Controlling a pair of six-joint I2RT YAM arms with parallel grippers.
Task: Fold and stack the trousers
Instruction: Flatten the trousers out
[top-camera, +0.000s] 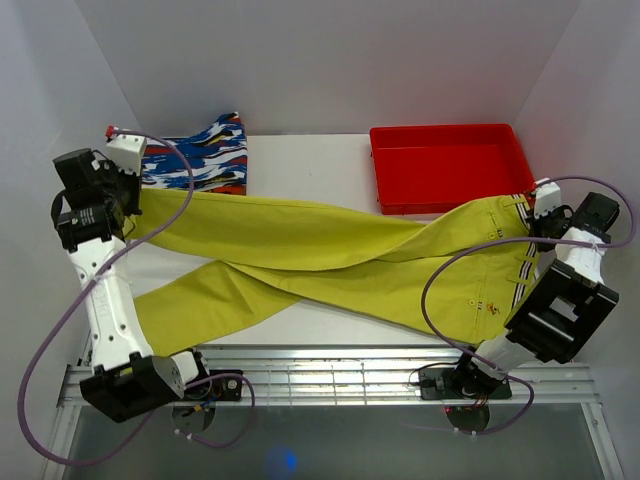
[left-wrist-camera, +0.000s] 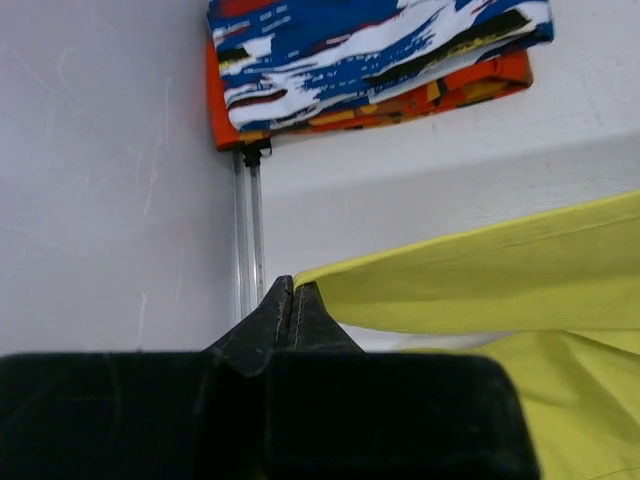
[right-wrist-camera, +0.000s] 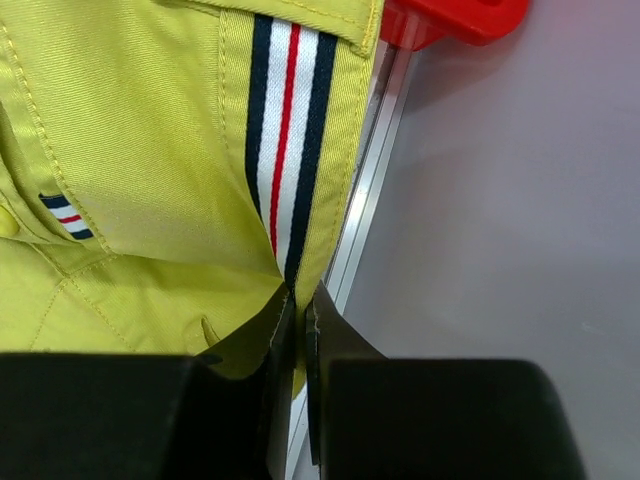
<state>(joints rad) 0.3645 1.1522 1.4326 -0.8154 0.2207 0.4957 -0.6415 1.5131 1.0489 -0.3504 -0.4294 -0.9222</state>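
Observation:
The yellow-green trousers (top-camera: 330, 262) lie spread across the white table, legs crossing toward the left, waist at the right. My left gripper (top-camera: 125, 190) sits at the far left end of the upper leg, shut on the hem of the trousers (left-wrist-camera: 480, 275); its fingertips (left-wrist-camera: 300, 300) pinch the cloth edge. At the right, my right gripper (top-camera: 535, 215) is shut on the waistband by the dark, white and red striped band (right-wrist-camera: 290, 130), and the cloth runs down between its fingers (right-wrist-camera: 345, 335).
A folded blue, white, black and orange patterned garment (top-camera: 205, 155) lies at the back left, close to my left gripper. A red tray (top-camera: 445, 165) stands at the back right, touching the waist. White walls close in on both sides.

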